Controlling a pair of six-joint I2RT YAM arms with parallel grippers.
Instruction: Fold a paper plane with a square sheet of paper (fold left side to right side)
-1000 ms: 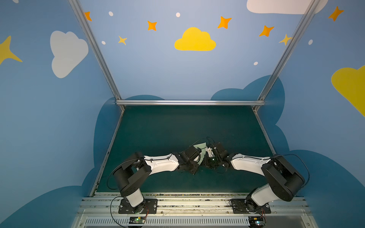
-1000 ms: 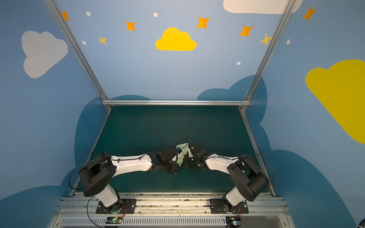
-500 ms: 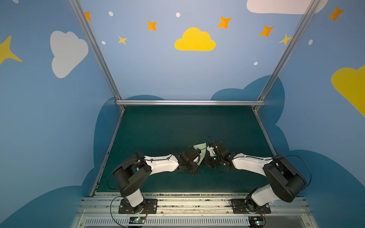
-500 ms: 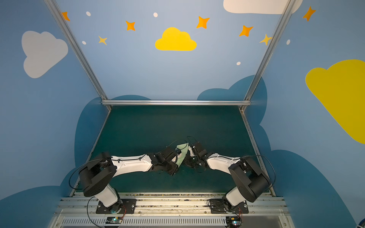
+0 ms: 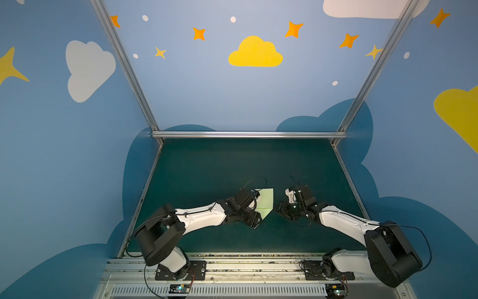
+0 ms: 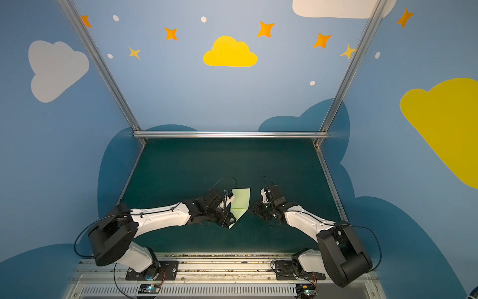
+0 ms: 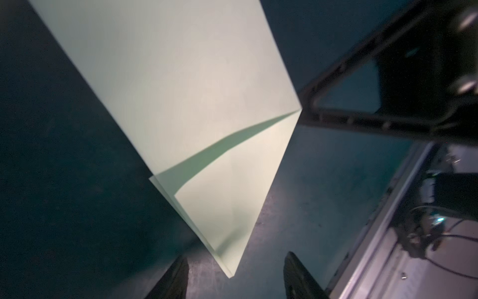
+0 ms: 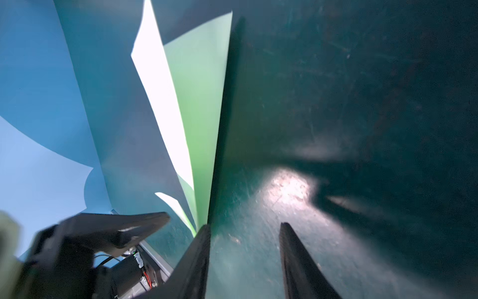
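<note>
Jaws of the left gripper (image 7: 235, 259) stand parted, with the pointed tip of the paper (image 7: 196, 103) loose between them. Jaws of the right gripper (image 8: 244, 225) are parted and empty, just beside the paper's edge. The paper, creased with flaps lifted, sits between both grippers at the middle of the counter (image 5: 232, 168), nearer its front edge.

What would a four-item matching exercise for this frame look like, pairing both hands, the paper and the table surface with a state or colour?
1 left hand
2 right hand
3 sheet of paper
4 table surface

A dark green
B open, only bare table between the jaws
C pale green, creased
D open, paper's pointed tip between the jaws

Pairs: 1-D, 2-B, 3-C, 4-A
</note>
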